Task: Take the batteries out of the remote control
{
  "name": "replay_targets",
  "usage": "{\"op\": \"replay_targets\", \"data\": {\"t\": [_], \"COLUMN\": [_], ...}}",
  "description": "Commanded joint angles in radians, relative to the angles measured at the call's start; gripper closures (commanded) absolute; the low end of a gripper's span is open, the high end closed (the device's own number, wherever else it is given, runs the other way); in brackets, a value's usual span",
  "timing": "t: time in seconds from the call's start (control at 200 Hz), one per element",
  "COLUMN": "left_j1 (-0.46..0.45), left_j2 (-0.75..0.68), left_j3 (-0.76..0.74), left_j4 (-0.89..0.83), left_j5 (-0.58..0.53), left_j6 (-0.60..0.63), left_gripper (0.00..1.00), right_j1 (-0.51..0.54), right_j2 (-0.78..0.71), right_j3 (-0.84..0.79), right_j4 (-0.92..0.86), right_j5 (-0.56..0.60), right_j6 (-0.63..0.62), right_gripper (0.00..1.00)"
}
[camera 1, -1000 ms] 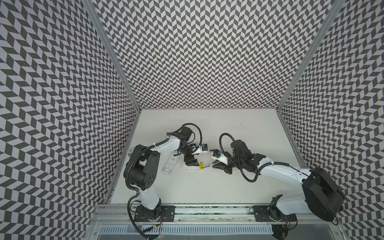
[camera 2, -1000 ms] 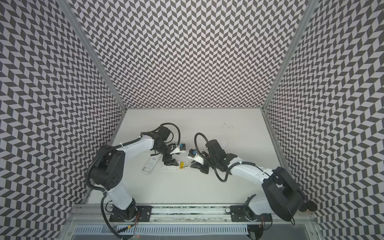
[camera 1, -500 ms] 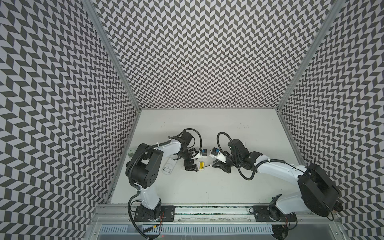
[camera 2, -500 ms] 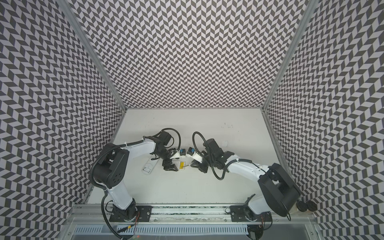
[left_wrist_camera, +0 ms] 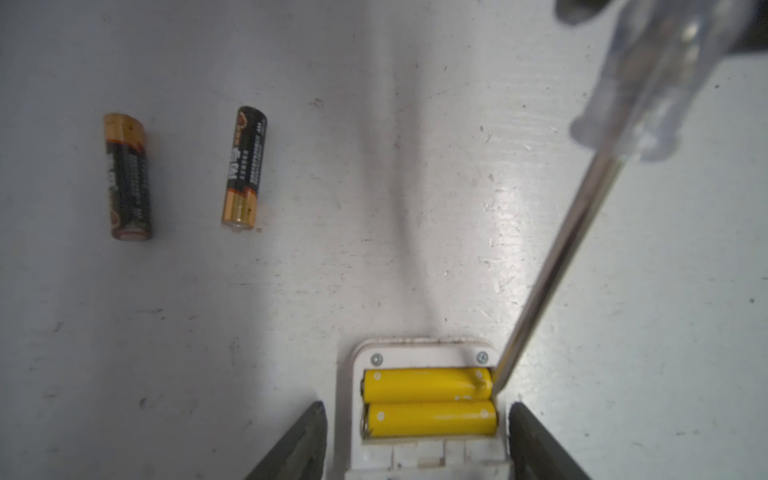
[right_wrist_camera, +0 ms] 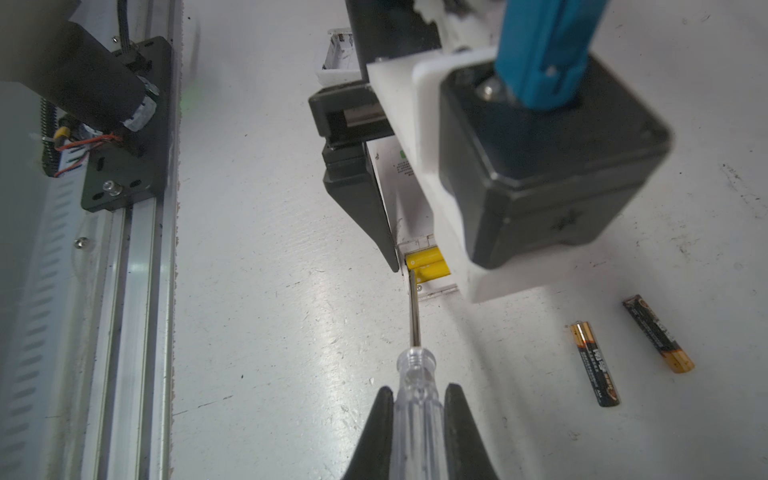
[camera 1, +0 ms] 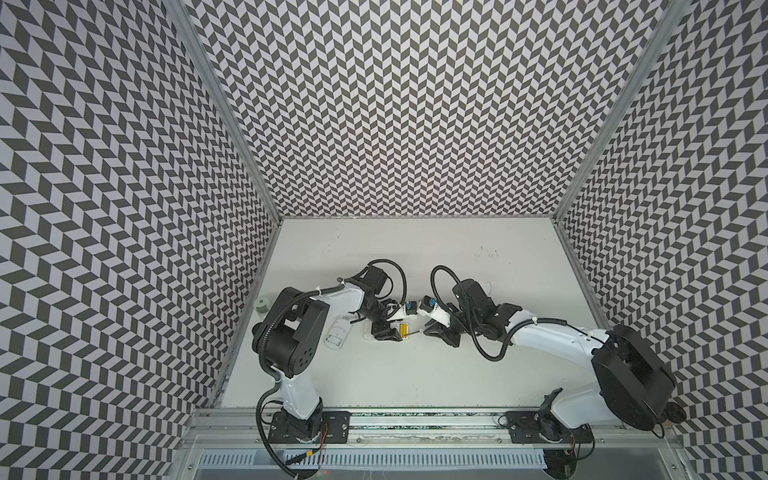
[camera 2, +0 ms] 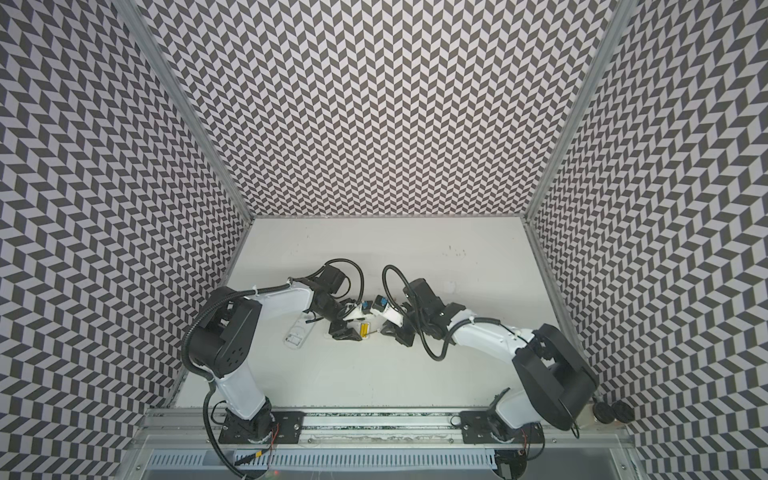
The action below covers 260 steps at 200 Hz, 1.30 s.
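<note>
The left arm (camera 1: pixel 340 299) and right arm (camera 1: pixel 552 345) pair white link shells with bulky black joint housings and looping black cables (camera 1: pixel 400 275). At lower frame, black base plates (camera 1: pixel 338 426) carry screws and red wiring. A black camera box (right_wrist_camera: pixel 552 166) with blue plug (right_wrist_camera: pixel 540 54) sits on a white bracket (right_wrist_camera: pixel 399 79).

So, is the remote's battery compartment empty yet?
Not empty. Two yellow batteries lie side by side in the remote's open compartment; two black batteries lie out on the table. The screwdriver tip touches one.
</note>
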Motion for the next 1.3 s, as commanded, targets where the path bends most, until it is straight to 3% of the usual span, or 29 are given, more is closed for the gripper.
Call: {"op": "replay_targets", "data": {"t": [0.0, 0.24, 1.297], "left_j1": [-0.008, -0.009, -0.013], "left_j2": [0.019, 0.011, 0.012], "left_j3": [-0.066, -0.067, -0.059], "left_j4": [-0.051, -0.062, -0.065], "left_j5": [-0.053, -0.05, -0.041], "left_j6": [0.014, 0.019, 0.012], "left_gripper": [0.39, 0.52, 0.54], "right_j1": [0.01, 0.021, 0.036], "right_j2": [-0.003, -0.006, -0.017], "right_j3": [-0.005, -0.004, -0.007], "right_j4": [0.04, 0.003, -0.009], "right_j5": [0.011, 0.039, 0.058], "right_j6": [-0.01, -0.054, -0.068], "right_gripper": [1.0, 1.0, 1.0]}}
